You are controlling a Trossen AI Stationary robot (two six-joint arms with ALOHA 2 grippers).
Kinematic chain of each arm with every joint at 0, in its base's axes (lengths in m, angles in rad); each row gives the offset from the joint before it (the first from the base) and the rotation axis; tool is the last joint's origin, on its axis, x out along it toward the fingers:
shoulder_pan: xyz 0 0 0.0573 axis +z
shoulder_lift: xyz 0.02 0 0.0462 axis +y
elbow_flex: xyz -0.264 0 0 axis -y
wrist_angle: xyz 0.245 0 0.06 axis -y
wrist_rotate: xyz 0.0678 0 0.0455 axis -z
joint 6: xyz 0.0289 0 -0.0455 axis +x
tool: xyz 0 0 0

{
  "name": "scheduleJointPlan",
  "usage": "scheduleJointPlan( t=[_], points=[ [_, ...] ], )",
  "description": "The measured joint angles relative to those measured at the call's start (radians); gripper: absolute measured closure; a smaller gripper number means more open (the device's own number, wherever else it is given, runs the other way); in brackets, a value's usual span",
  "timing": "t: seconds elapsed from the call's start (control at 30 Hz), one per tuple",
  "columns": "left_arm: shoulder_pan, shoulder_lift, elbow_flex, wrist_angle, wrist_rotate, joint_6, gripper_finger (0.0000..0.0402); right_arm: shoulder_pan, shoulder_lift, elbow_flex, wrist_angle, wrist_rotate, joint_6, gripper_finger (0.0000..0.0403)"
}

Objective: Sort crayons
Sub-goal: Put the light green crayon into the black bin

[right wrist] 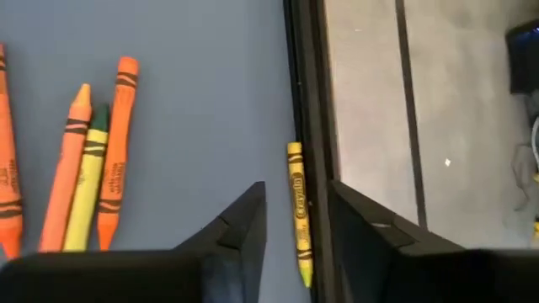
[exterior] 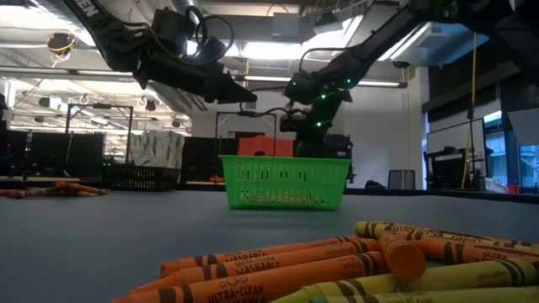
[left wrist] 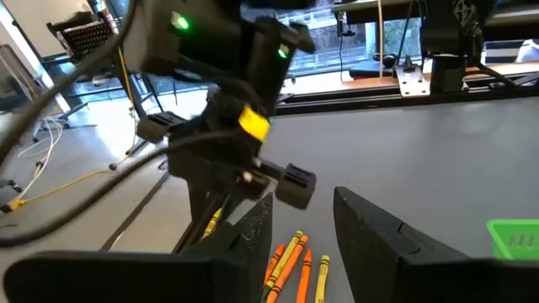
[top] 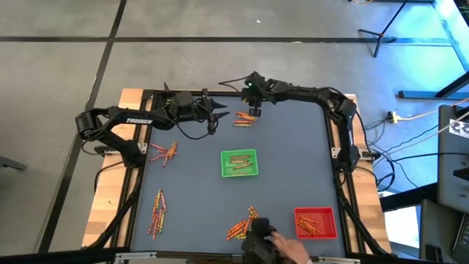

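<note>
The right gripper (right wrist: 295, 231) points down at the grey desk's (top: 286, 147) far edge, jaws parted around one yellow wax crayon (right wrist: 297, 210), beside three orange-and-yellow crayons (right wrist: 93, 160).

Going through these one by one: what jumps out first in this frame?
The green tray in the middle of the table, crayons inside, with loose crayon piles scattered around it. At the far edge, the right gripper hangs open above a yellow crayon lying against the table's border, while the left gripper hovers open alongside. A red tray sits at the near right corner.
</note>
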Motion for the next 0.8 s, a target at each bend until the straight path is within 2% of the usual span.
scheduleJointPlan(
  t=[0.17, 0.27, 0.4, 0.5, 0.6, 0.8],
  points=[
    [0.0, 0.0, 0.0, -0.002, 0.0, 0.0, 0.029, -0.06, 0.0, 0.039, -0.087, -0.096, 0.023, 0.0355],
    [0.0, 0.0, 0.0, -0.002, 0.0, 0.0, 0.029, -0.105, 0.0, 0.039, -0.133, -0.112, 0.068, 0.0395],
    [0.0, 0.0, 0.0, -0.002, 0.0, 0.0, 0.029, -0.155, -0.001, 0.022, -0.162, -0.119, 0.157, 0.0382],
    [0.0, 0.0, 0.0, -0.002, 0.0, 0.0, 0.029, -0.182, -0.001, -0.004, -0.174, -0.148, 0.213, 0.0387],
    [0.0, 0.0, 0.0, -0.001, 0.0, 0.0, 0.029, -0.187, -0.001, -0.028, -0.137, -0.179, 0.279, 0.0399],
    [0.0, 0.0, 0.0, 0.004, 0.0, 0.0, 0.029, -0.182, -0.001, -0.065, -0.045, -0.189, 0.369, 0.0395]
  ],
)
